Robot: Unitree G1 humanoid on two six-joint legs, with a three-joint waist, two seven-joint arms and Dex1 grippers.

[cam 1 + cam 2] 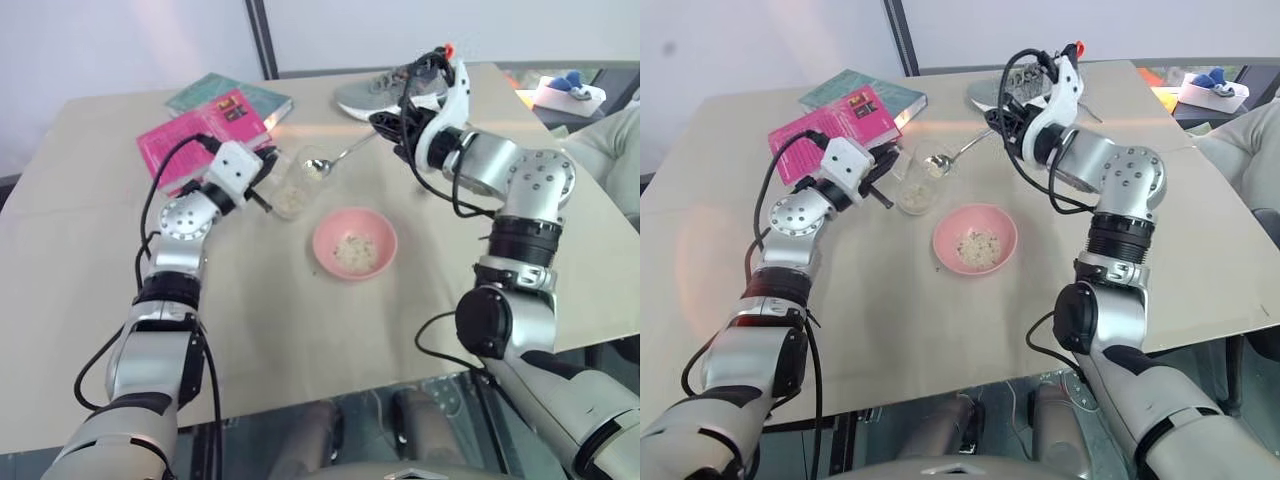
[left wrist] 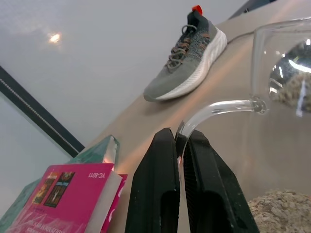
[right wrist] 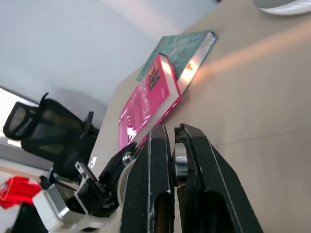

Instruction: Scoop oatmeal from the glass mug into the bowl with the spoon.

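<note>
Right gripper (image 3: 172, 145) pinches the spoon (image 1: 335, 160) handle over the glass mug (image 1: 291, 187).

The two eye views look down and forward from head height over the beige desk (image 1: 300, 330), far enough back to take in both arms and most of the desktop. They share nearly the same scene, set slightly sideways from each other: the pink bowl (image 1: 354, 243), the pink book (image 1: 840, 125) and the grey sneaker (image 1: 385, 92) appear in both. The left wrist view sits very near its claw (image 2: 181, 145), low over the desk, facing across it towards the sneaker. The right wrist view looks along its claw (image 3: 170, 150) towards the pink book, which the left wrist view shares.
</note>
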